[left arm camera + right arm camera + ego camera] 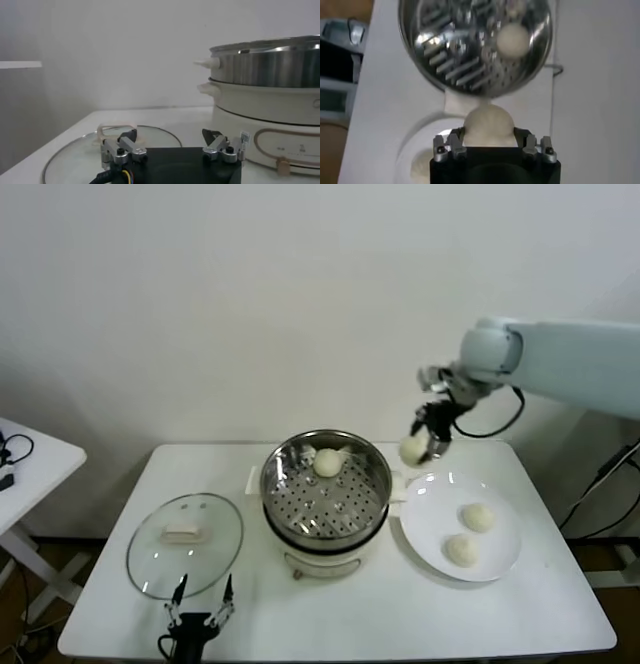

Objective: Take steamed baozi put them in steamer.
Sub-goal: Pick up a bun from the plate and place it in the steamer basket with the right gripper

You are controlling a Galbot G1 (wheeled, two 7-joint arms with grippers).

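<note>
1. While clamped across its middle in the right tool, raised baozi looks soft, light; squeeze gently.
2. Ahead, below: steamer, one bun inside.
3. Left tool parked, spread wide.

Steamer sits centre on the surface, lid left, plate right, one baozi inside.

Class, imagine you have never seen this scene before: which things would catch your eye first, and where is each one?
First, the right gripper holding a bun in the air, between the white plate and the steamer. Next, the shiny steamer mid-table, with one bun already inside, toward the back. Two buns wait on the plate to its right, and a glass lid lies to its left, near the open left gripper.
</note>
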